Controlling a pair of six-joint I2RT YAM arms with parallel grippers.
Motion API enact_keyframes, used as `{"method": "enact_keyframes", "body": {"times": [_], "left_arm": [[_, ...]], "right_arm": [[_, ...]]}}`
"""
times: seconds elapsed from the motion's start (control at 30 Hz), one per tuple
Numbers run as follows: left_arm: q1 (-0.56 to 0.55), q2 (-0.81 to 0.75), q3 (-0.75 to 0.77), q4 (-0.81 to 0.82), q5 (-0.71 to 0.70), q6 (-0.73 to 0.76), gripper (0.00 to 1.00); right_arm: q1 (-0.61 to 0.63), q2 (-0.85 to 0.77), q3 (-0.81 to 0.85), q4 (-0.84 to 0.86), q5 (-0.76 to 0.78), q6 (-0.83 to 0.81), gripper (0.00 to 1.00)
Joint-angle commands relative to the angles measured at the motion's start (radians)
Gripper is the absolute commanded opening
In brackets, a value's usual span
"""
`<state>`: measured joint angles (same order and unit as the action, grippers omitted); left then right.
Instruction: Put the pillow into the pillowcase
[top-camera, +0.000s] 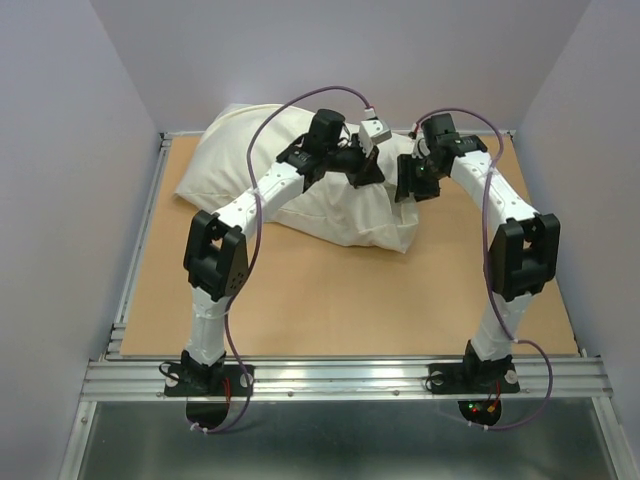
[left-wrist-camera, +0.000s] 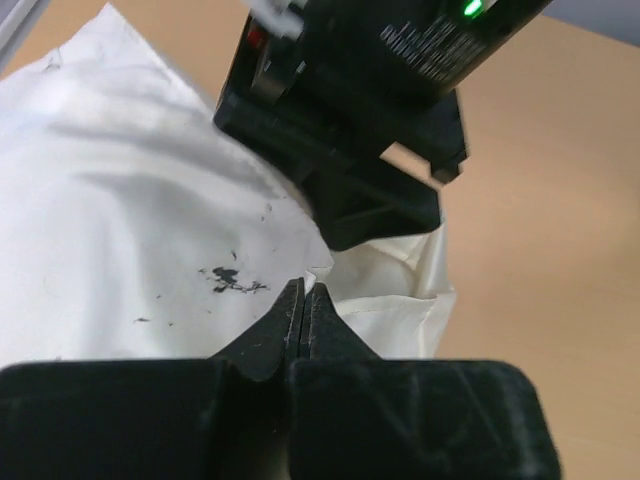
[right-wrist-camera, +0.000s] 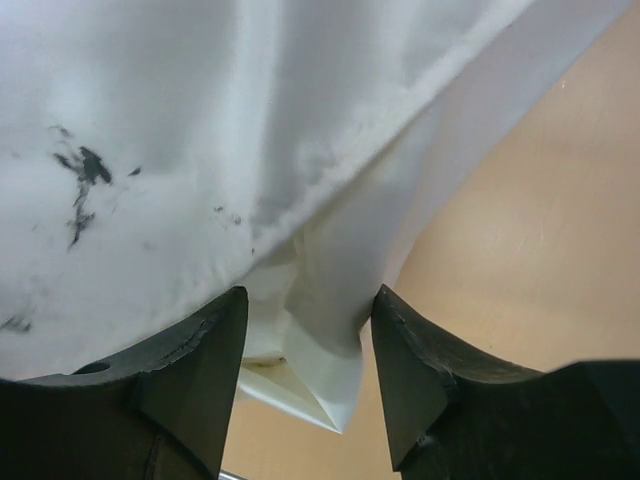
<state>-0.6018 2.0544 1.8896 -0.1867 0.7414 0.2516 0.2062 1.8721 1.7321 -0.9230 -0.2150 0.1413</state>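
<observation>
Hard to split from above: pillow (top-camera: 235, 160) and pillowcase (top-camera: 385, 228) merging into one pale heap at the far middle of the bench (top-camera: 330, 300), plump toward the far left, limp and flat at the near right corner. Degree of insertion impossible to judge. Middle of the heap hidden overhead by the left arm (top-camera: 240, 208) and right arm (top-camera: 505, 205). Pinched fully together, the left hand (left-wrist-camera: 304, 290), tips right at a cloth edge between speckled grey-white fabric and cream fabric; any fold caught there too small to make out. Part-way wide, the right hand (right-wrist-camera: 310, 300), astride a hanging cream fold; pressing it or merely around it, unclear. Top of the left wrist view blocked by the right hand's black body. Purple cables (top-camera: 335, 90) looping over each arm; pale walls (top-camera: 60, 150) close on three sides
</observation>
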Motion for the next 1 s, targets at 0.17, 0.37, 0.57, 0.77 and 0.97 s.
{"method": "enact_keyframes", "body": {"times": [0.17,0.37,0.57,0.77,0.97], "left_arm": [[-0.009,-0.112,-0.047,0.092,0.039,-0.064,0.0],[-0.004,-0.149,-0.124,0.116,0.05,-0.054,0.0],[0.005,-0.184,-0.193,0.115,0.065,-0.028,0.0],[0.031,-0.198,-0.146,0.171,0.098,-0.124,0.0],[0.037,-0.221,-0.118,0.285,0.174,-0.238,0.0]], "right_arm": [[0.015,0.068,0.073,0.015,0.046,-0.011,0.32],[-0.027,0.05,0.29,-0.097,-0.09,-0.003,0.08],[-0.099,0.059,0.353,-0.154,-0.461,0.053,0.06],[-0.1,0.087,0.152,-0.038,-0.678,0.121,0.0],[-0.099,0.154,0.069,0.195,-0.71,0.279,0.04]]}}
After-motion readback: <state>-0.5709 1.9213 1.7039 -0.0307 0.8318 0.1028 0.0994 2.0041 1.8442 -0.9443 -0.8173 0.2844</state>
